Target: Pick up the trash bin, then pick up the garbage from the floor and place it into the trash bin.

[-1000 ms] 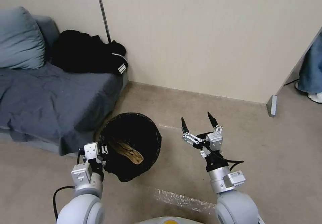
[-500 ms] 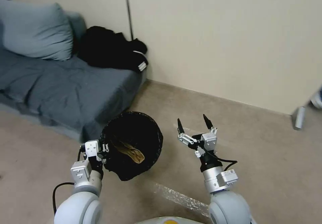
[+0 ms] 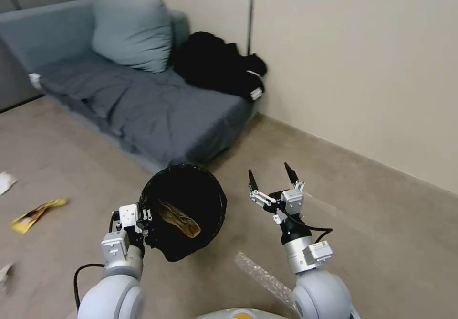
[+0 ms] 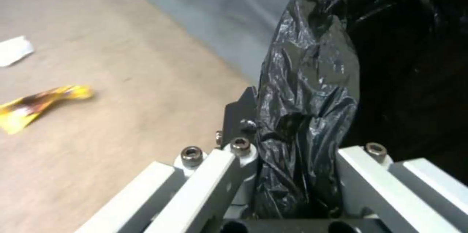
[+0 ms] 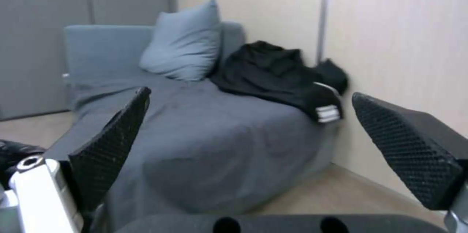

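The trash bin (image 3: 213, 199), lined with a black bag, hangs tilted above the floor with a tan scrap (image 3: 180, 218) inside. My left gripper (image 3: 143, 219) is shut on its near rim. The left wrist view shows that gripper (image 4: 292, 160) pinching the crinkled black liner (image 4: 312, 79). My right gripper (image 3: 269, 171) is held up beside the bin, open and holding nothing. In the right wrist view it (image 5: 263, 145) faces the sofa. Garbage lies on the floor to the left: a yellow wrapper (image 3: 36, 214) (image 4: 39, 105), a white tissue (image 3: 5, 183) (image 4: 14, 50) and another pale scrap (image 3: 4, 272).
A grey sofa (image 3: 143, 104) with a blue pillow (image 3: 131, 30) and a black garment (image 3: 219, 66) stands ahead against the beige wall (image 3: 358, 47). A strip of clear bubble wrap (image 3: 262, 276) lies on the floor near my base. Open carpet spreads to the left.
The camera has swung to the left, so the sofa now sits further right in the picture and litter has come into sight at the left edge. Both arms keep their pose.
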